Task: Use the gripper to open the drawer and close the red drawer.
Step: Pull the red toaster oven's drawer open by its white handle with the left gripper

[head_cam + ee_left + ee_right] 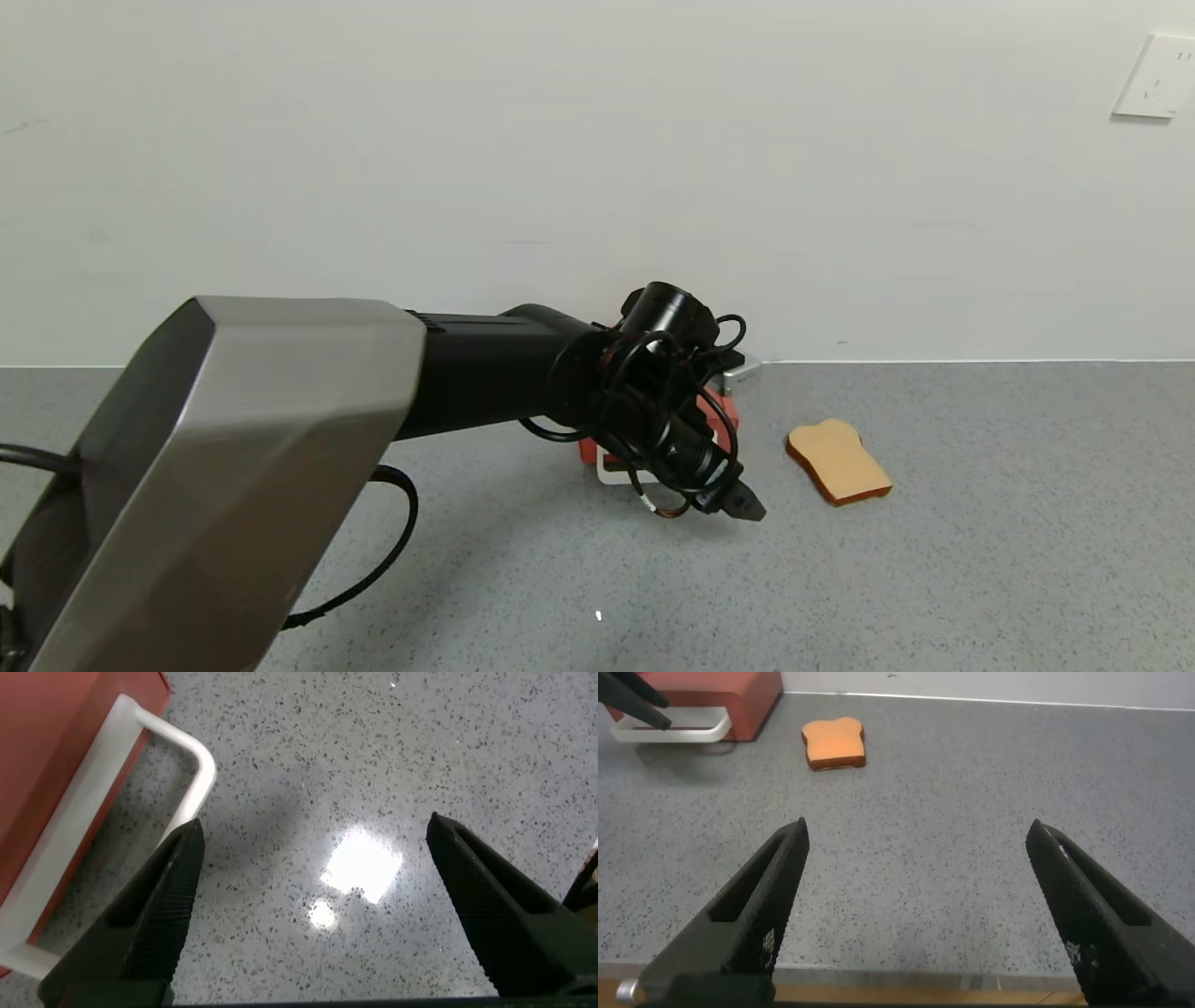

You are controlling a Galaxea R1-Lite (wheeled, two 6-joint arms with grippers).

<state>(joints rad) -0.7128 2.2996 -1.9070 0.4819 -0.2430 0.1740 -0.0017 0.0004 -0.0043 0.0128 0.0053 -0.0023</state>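
- The right pincer (915, 915) hangs well above the near edge of the grey counter (980, 560), well apart from the work; its jaws are spread wide and hold nothing. It does not show in the head view and looks idle.
- Farther in, the left pincer (308, 905) hovers a hand's width above the counter, jaws wide apart and empty. One finger (154, 910) sits just beside the white handle (168, 751), outside its loop.
- The red drawer (724, 411) lies behind it, near the wall, mostly hidden by the left arm in the head view.
- A toast slice (838, 460) lies to the drawer's right, well apart.
- Risk, as I judge it: the handle is not between the jaws, so closing now would grip air or clip the handle's corner.
- The drawer looks light; a push from the finger could slide it along the counter instead of working it.
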